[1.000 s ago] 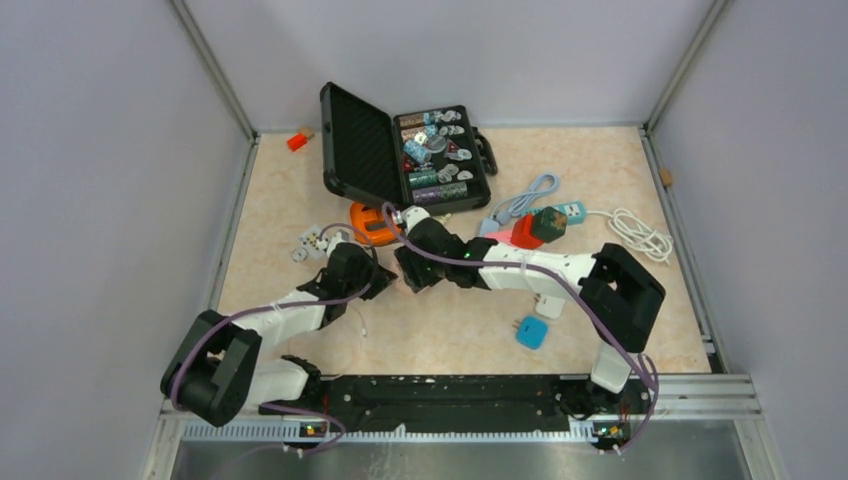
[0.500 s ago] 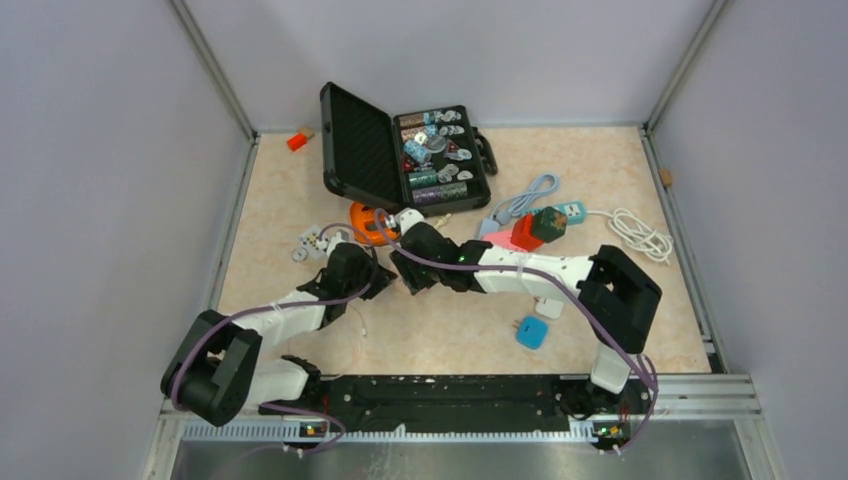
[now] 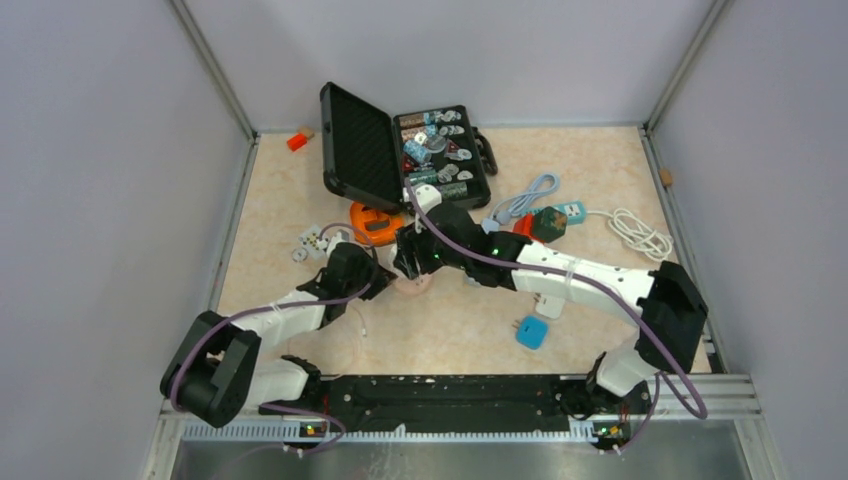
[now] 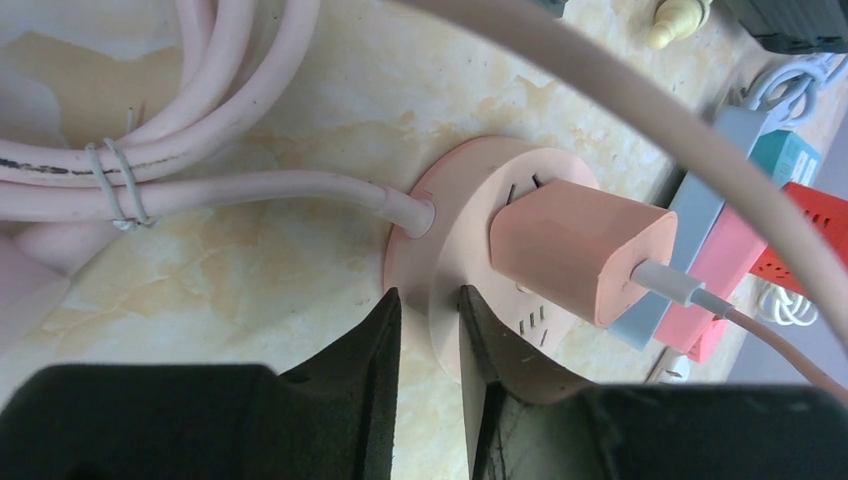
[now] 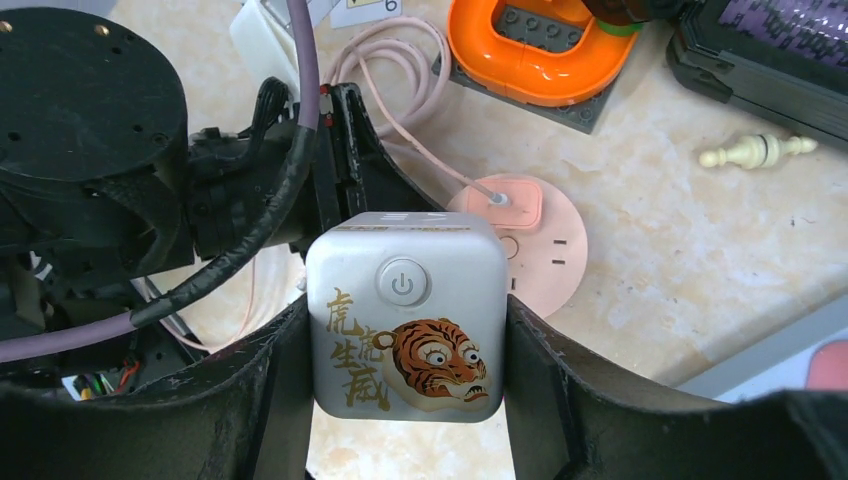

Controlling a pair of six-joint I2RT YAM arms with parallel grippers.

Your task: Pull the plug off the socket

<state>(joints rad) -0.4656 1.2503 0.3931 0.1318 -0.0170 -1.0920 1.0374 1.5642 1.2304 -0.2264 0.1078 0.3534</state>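
Note:
A round pink socket [image 4: 450, 250] lies flat on the table with a pink plug [image 4: 580, 245] and its cable still seated in it. My left gripper [image 4: 430, 310] is shut on the socket's rim. My right gripper [image 5: 405, 325] is shut on a white cube plug [image 5: 405, 270] with a power button and a tiger picture, and holds it above the pink socket [image 5: 555, 265]. In the top view the left gripper [image 3: 375, 270] and the right gripper [image 3: 410, 262] sit close together over the socket [image 3: 417, 286].
An open black case [image 3: 400, 150] of small parts stands at the back. An orange ring piece [image 3: 372, 222] lies just behind the grippers. A power strip with red and green plugs [image 3: 535, 225], a white cable coil [image 3: 640, 232] and a blue adapter [image 3: 531, 332] lie to the right.
My right arm has risen and its elbow has swung out to the right. The pink socket now shows on the table under the right gripper. The left arm has stayed put.

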